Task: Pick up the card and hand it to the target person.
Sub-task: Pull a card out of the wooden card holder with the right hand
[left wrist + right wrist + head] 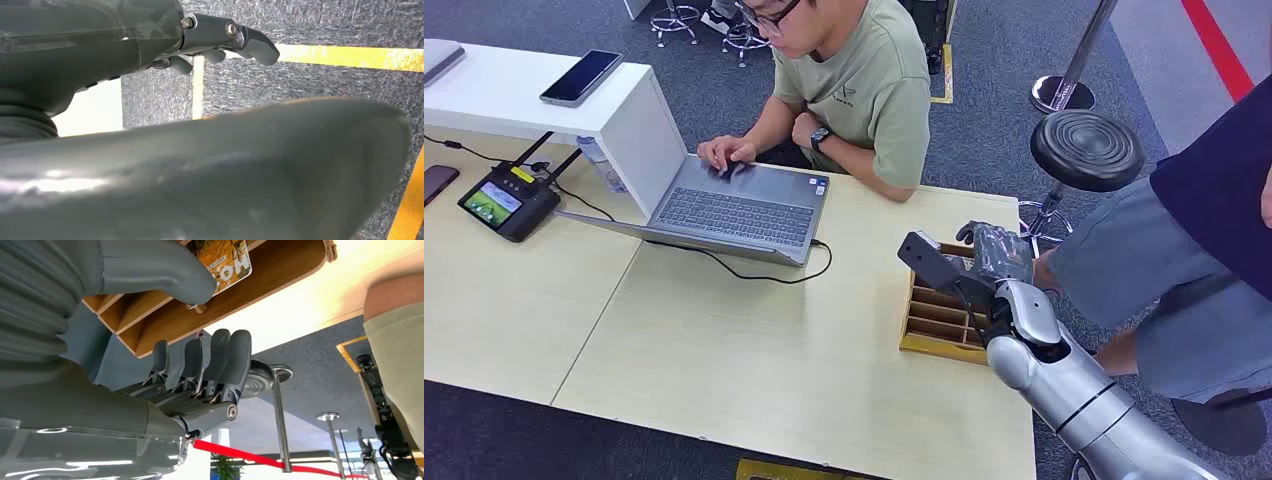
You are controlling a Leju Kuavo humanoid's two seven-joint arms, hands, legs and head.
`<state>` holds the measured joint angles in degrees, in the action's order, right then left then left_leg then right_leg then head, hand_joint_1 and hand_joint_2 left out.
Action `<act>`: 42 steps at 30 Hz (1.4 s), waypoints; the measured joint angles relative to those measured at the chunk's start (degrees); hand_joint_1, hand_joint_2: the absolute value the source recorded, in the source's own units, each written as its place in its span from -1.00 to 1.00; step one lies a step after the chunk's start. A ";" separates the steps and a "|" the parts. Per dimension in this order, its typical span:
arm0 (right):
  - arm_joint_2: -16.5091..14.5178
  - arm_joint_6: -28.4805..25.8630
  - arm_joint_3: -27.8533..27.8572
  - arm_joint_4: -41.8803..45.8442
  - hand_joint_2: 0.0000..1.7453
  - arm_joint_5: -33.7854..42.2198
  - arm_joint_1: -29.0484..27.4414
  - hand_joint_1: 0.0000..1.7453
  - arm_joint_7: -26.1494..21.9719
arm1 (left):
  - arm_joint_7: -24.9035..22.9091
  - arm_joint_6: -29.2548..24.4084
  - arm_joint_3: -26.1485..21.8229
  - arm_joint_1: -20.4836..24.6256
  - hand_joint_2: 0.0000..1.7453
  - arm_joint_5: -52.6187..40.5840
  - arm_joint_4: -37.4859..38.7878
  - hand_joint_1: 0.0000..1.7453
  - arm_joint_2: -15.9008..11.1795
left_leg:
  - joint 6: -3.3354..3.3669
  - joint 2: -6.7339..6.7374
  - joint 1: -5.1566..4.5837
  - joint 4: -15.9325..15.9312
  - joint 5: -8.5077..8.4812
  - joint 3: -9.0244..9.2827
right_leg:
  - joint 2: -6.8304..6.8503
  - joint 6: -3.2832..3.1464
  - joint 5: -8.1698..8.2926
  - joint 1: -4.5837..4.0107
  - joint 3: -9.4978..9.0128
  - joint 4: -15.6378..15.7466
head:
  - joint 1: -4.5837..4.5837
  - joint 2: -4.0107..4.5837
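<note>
Left robot hand (227, 42) hangs over floor, fingers curled, holding nothing; at 4 o'clock on the counter (754, 350), right robot hand (969, 262) spread over wooden rack (936, 325), thumb against the racked card (227, 262).

The thumb of the right hand (165, 365) hides part of the card (227, 262), cut off at the picture's edge.

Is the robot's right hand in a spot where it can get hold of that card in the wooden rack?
Probably yes. The right hand hangs right over the wooden rack, thumb beside the card, fingers apart from it. Nothing blocks the way.
</note>
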<state>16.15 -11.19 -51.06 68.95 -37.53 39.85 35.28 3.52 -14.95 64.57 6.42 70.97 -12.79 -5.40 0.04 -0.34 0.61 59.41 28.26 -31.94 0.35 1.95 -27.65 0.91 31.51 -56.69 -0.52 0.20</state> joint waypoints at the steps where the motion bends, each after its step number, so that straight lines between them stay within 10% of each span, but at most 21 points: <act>1: 0.00 0.00 0.00 0.00 1.00 0.00 0.00 0.16 0.00 | 0.00 0.00 0.00 0.00 -1.00 0.00 0.00 -1.00 0.00 | 0.00 0.00 0.00 0.00 0.00 0.00 | 0.00 0.00 0.00 0.00 0.00 0.00 | 0.00 0.00; 37: -0.95 -0.32 -0.05 -3.90 1.00 0.98 -0.86 0.34 -1.14 | 0.09 0.20 0.00 0.01 -1.00 -0.02 0.00 -1.00 0.00 | 0.00 0.00 0.00 0.00 0.00 0.00 | 0.00 0.00 0.00 0.00 0.01 0.00 | 0.00 0.00; 42: -1.58 -0.30 -0.07 -4.11 1.00 0.66 -1.46 0.77 -1.51 | 0.09 0.20 0.00 0.00 -1.00 -0.01 0.00 -1.00 0.00 | 0.00 0.01 0.00 0.00 0.00 0.00 | -0.01 0.00 0.00 0.00 0.00 0.00 | 0.00 0.00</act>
<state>14.57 -11.49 -51.12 64.83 -36.87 38.39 33.77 3.61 -14.75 64.57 6.42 70.96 -12.79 -5.40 0.04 -0.33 0.61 59.40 28.26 -31.94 0.34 1.95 -27.65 0.91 31.51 -56.69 -0.52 0.20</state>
